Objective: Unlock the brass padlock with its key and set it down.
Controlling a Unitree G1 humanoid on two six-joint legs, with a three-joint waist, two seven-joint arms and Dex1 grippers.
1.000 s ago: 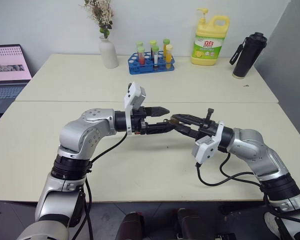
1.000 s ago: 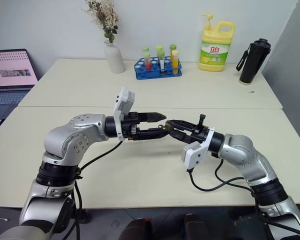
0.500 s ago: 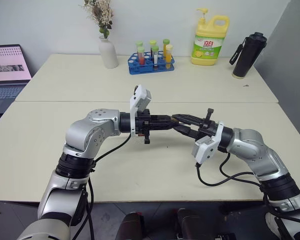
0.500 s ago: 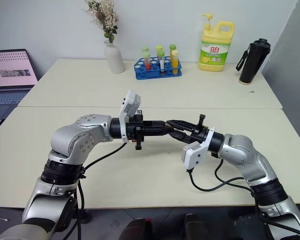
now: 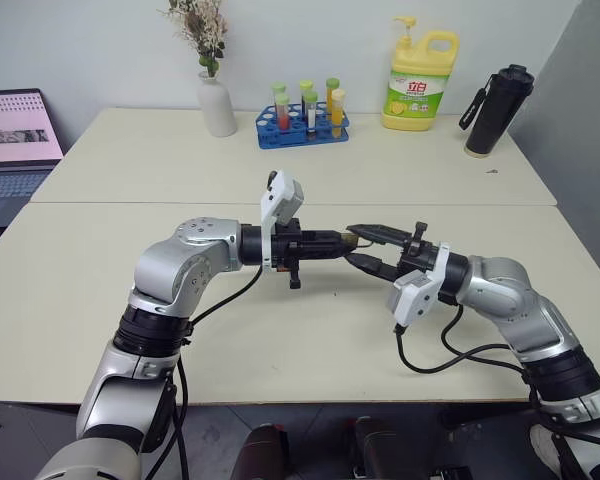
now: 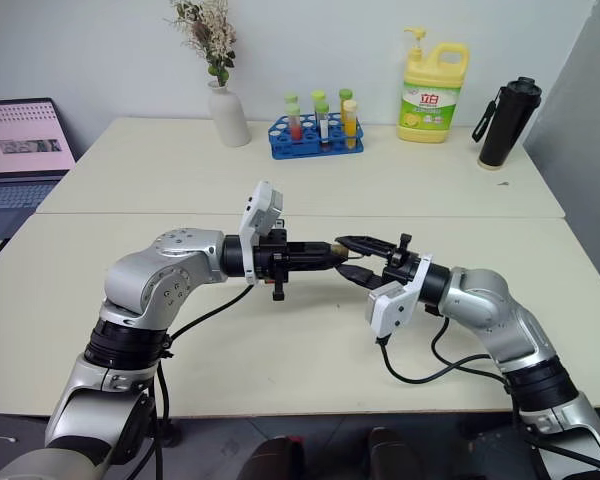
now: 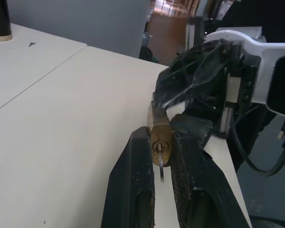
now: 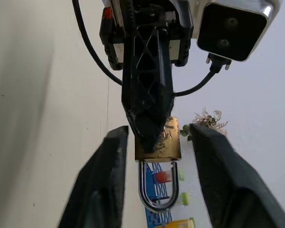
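Left end effector (image 5: 342,240) level, clamped on brass padlock (image 7: 160,138) — right end effector (image 8: 154,156) facing it, fingers spread clear.

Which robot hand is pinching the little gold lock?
The left gripper. Its fingers squeeze the brass padlock, while the right gripper has its fingers spread apart on either side without touching.

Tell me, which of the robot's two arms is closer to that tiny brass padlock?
Left. The left gripper is shut on the brass padlock; the right gripper has its jaws spread either side of it, not touching.
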